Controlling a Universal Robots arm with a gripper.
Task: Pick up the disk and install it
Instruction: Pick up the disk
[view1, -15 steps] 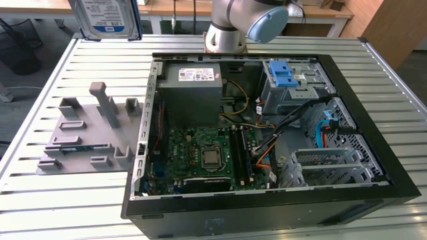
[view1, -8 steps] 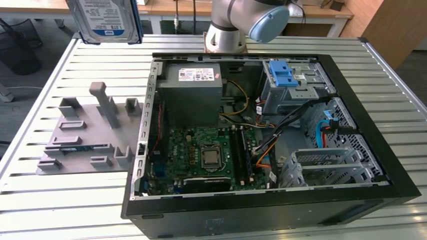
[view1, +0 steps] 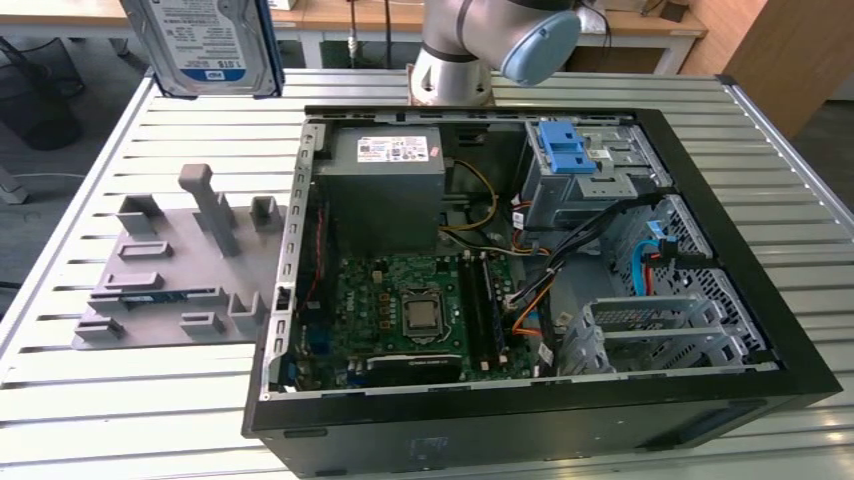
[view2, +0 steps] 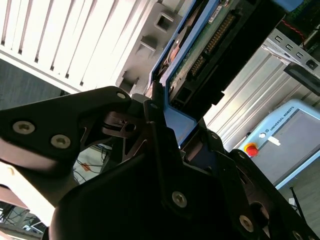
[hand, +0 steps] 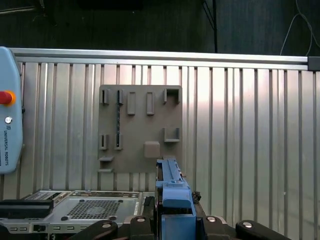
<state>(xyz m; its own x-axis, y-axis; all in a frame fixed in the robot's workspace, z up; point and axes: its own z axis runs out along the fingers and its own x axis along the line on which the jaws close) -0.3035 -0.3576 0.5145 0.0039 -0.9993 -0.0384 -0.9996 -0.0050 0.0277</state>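
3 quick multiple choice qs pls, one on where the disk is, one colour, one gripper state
1. Where is the disk? A) inside the computer case B) flat on the grey fixture plate C) held up above the table
2. What colour is the disk's frame? A) red B) blue C) yellow
3. The gripper is: A) shut on the disk B) open and empty C) shut on a cable
Key: 1C, the exterior view shows it raised, clear of the computer case and fixture plate. 2B, blue in both wrist views. 3A, it clamps the frame in the second wrist view.
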